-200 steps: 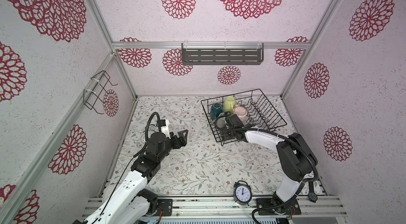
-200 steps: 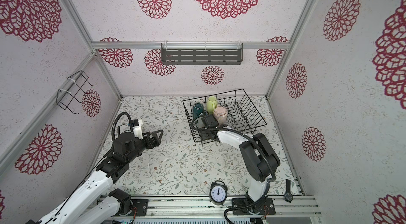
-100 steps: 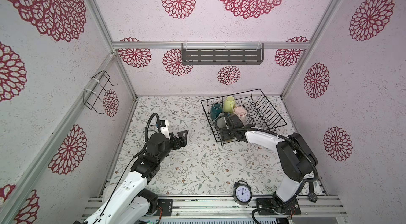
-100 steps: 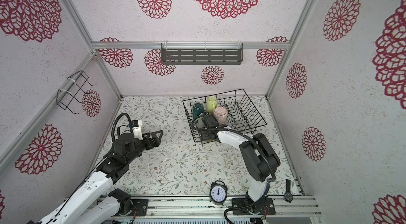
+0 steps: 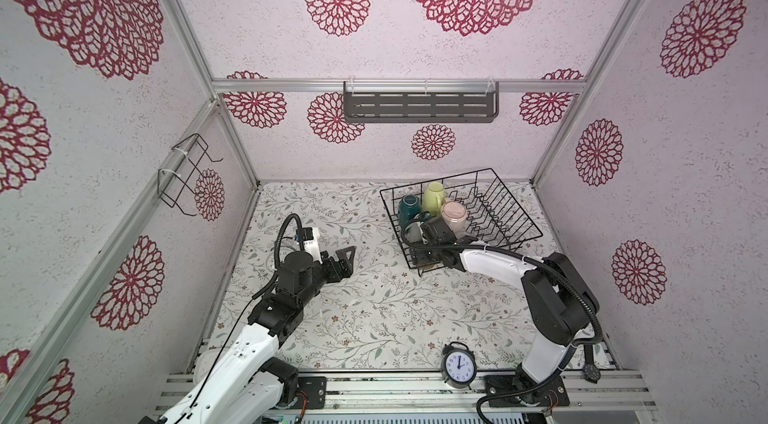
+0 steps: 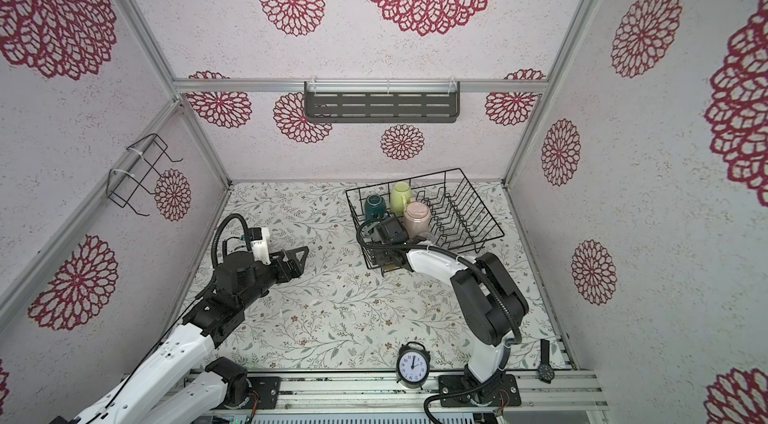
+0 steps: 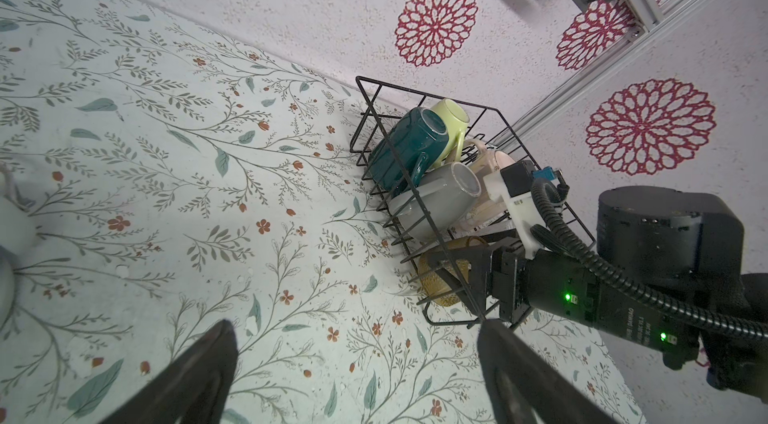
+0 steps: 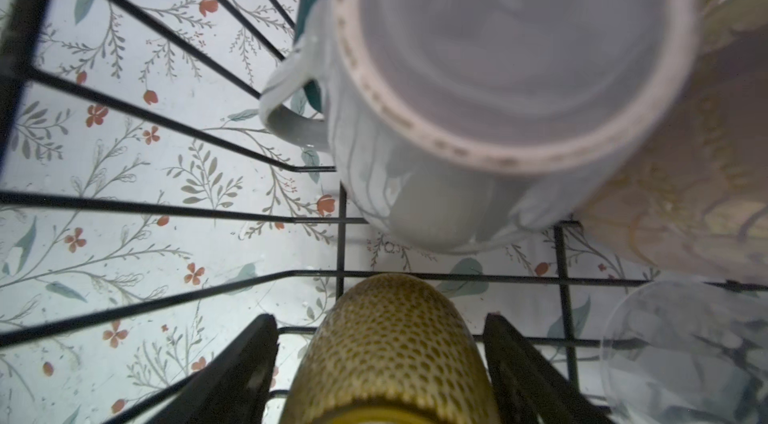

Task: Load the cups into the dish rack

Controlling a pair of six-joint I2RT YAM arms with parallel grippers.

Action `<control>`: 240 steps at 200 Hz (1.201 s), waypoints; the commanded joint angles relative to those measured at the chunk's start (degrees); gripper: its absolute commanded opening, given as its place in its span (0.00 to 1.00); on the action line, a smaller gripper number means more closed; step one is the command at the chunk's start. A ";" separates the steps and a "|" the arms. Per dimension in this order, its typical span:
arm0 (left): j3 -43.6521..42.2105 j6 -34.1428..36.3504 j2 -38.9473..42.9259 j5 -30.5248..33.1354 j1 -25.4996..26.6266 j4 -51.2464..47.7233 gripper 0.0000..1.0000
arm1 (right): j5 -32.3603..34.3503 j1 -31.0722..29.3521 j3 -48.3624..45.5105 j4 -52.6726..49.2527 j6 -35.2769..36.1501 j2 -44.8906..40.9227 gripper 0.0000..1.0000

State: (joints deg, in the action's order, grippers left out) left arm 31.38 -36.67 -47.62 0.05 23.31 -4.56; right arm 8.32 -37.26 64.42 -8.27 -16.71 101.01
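Six cups (image 7: 436, 201) inside dish rack (image 5: 498, 214)

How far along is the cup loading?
Done: teal mug, yellow-green mug, pink mug, grey mug and clear glass sit in the dish rack.
In hand: the right gripper straddles the amber tumbler in the rack's near corner. Its jaws are open with gaps either side, so the tumbler looks released. The left gripper is open and empty over the table.
Left: no cup shows outside the rack, so probably only retracting.
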 commanded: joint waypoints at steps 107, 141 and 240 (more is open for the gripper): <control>5.80 3.57 -1.35 3.28 -1.31 -9.24 0.97 | 6.40 -0.21 -3.17 -2.34 0.52 -21.85 0.88; 9.68 5.41 -3.65 7.45 -2.00 -13.85 0.97 | 14.13 2.24 -11.72 6.20 3.68 -31.88 0.91; 10.96 4.09 -7.36 12.20 -3.99 -16.07 0.97 | -1.79 28.92 -16.84 -8.04 -6.37 -36.52 0.86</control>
State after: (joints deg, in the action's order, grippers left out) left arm 42.33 -32.75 -54.59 12.45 19.92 -21.45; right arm 10.35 -12.10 45.17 -9.50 -20.71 62.94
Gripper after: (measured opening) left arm 0.974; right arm 0.864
